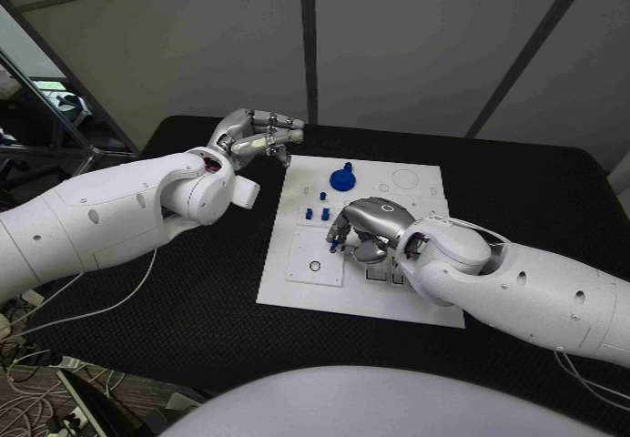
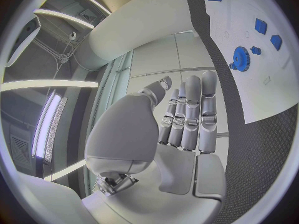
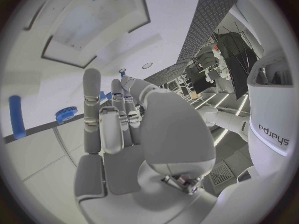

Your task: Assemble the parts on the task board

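**Two hands at the task board**

The left hand (image 1: pixel 259 135) hovers above the black counter (image 1: pixel 197 319) just off the far-left corner of the white task board (image 1: pixel 302 296), fingers loosely spread, grasping nothing. On the board, a blue gear (image 1: pixel 344 178) stands near the far edge, with small blue pegs (image 1: pixel 315 213) just nearer. The right hand (image 1: pixel 365 228) rests over the board's middle, fingers curled down on a blue part (image 1: pixel 336 244). The robot's casing reads "sharpa" (image 3: pixel 274 135).
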You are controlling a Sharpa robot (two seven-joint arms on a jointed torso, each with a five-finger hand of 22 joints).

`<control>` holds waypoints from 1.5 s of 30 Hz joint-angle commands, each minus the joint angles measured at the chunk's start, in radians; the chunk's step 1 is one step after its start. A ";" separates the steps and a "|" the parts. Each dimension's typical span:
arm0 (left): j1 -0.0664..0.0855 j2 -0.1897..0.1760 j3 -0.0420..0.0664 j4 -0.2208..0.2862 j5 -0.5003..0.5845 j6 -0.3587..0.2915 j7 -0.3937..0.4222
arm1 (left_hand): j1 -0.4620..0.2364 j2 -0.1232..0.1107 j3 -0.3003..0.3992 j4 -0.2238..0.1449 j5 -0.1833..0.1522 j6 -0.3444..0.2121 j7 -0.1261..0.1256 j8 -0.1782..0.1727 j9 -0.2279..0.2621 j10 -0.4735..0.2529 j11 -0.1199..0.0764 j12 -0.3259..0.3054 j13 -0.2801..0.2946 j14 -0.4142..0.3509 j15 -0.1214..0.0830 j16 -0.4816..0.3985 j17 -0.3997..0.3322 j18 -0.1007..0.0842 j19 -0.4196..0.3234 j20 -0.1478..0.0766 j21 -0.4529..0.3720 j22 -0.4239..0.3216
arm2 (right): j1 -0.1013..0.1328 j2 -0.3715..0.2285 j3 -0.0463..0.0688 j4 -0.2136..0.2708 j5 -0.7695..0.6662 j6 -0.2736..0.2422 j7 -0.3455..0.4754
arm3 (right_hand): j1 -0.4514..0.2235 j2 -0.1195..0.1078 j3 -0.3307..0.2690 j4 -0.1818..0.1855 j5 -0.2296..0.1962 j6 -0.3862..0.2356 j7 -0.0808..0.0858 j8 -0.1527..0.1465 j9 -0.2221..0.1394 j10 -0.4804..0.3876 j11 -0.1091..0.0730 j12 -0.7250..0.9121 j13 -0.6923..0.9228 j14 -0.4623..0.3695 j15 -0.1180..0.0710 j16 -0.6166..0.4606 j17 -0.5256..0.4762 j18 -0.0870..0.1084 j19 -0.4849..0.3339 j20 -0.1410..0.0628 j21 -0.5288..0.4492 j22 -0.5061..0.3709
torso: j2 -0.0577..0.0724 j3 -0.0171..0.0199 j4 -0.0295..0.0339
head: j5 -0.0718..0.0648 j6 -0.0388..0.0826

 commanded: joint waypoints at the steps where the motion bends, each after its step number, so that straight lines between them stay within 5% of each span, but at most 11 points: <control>1: 0.001 0.001 0.001 0.000 0.003 0.013 0.001 | 0.000 0.007 -0.007 0.000 0.003 -0.008 0.001 -0.002 -0.002 -0.007 -0.003 0.003 0.002 -0.009 0.001 -0.003 -0.001 -0.012 -0.005 0.005 -0.004 -0.001 | 0.001 0.001 0.000 0.001 -0.018 0.018 -0.001 | -0.006 0.001 -0.001 0.007 0.005 0.005 0.001 0.003 0.002 0.008 -0.001 -0.005 -0.001 0.057 -0.006 0.004 0.001 -0.006 0.001 -0.003 0.003 0.001 | 0.000 -0.0010 0.0006 | -0.002 0.000; 28: 0.001 0.000 0.001 0.000 0.003 0.015 -0.002 | 0.000 0.008 -0.009 0.001 0.003 -0.009 0.002 -0.001 -0.002 -0.009 -0.003 0.005 0.002 -0.009 0.001 -0.002 -0.002 -0.012 -0.005 0.006 -0.005 -0.002 | 0.000 0.016 -0.001 -0.010 -0.035 0.062 -0.029 | -0.009 0.001 -0.004 0.008 0.007 0.005 0.001 0.003 0.002 0.009 0.000 -0.006 0.000 0.057 -0.006 0.006 0.002 -0.006 0.001 -0.003 0.004 0.001 | 0.000 -0.0010 0.0000 | -0.001 0.000; 37: 0.001 -0.001 0.001 0.000 0.003 0.016 -0.003 | -0.001 0.008 -0.010 0.001 0.003 -0.011 0.002 -0.001 -0.002 -0.012 -0.002 0.007 0.003 -0.010 0.002 -0.002 -0.002 -0.012 -0.005 0.006 -0.006 -0.003 | 0.000 0.018 -0.012 -0.013 -0.036 0.075 -0.032 | -0.015 -0.006 -0.012 0.009 0.008 -0.004 0.004 -0.003 0.002 0.001 0.002 -0.012 -0.001 0.056 -0.004 0.005 -0.001 -0.004 -0.005 -0.002 -0.002 -0.008 | -0.001 -0.0012 0.0000 | -0.001 0.000; 42: 0.001 -0.001 0.001 0.000 0.003 0.017 -0.004 | -0.001 0.008 -0.010 0.001 0.003 -0.011 0.003 -0.001 -0.002 -0.012 -0.002 0.007 0.003 -0.010 0.002 -0.002 -0.002 -0.012 -0.005 0.006 -0.006 -0.003 | 0.000 0.017 -0.014 -0.015 -0.036 0.051 -0.034 | -0.038 -0.039 -0.020 0.020 0.019 -0.111 0.045 -0.031 -0.022 -0.118 0.040 -0.022 -0.015 0.055 0.029 0.017 0.016 -0.006 -0.022 0.020 -0.013 -0.024 | 0.000 -0.0008 -0.0005 | -0.001 0.000; 45: 0.001 -0.001 0.001 0.000 0.003 0.017 -0.005 | -0.001 0.008 -0.010 0.001 0.003 -0.011 0.003 -0.001 -0.002 -0.013 -0.002 0.008 0.003 -0.011 0.002 -0.002 -0.002 -0.012 -0.005 0.006 -0.006 -0.003 | 0.000 0.016 -0.015 -0.013 -0.036 0.019 -0.034 | -0.041 -0.058 -0.031 0.019 0.025 -0.145 0.043 -0.031 -0.027 -0.154 0.047 -0.020 -0.015 0.053 0.033 0.020 0.020 -0.001 -0.034 0.028 -0.024 -0.040 | -0.001 -0.0006 -0.0005 | -0.002 0.000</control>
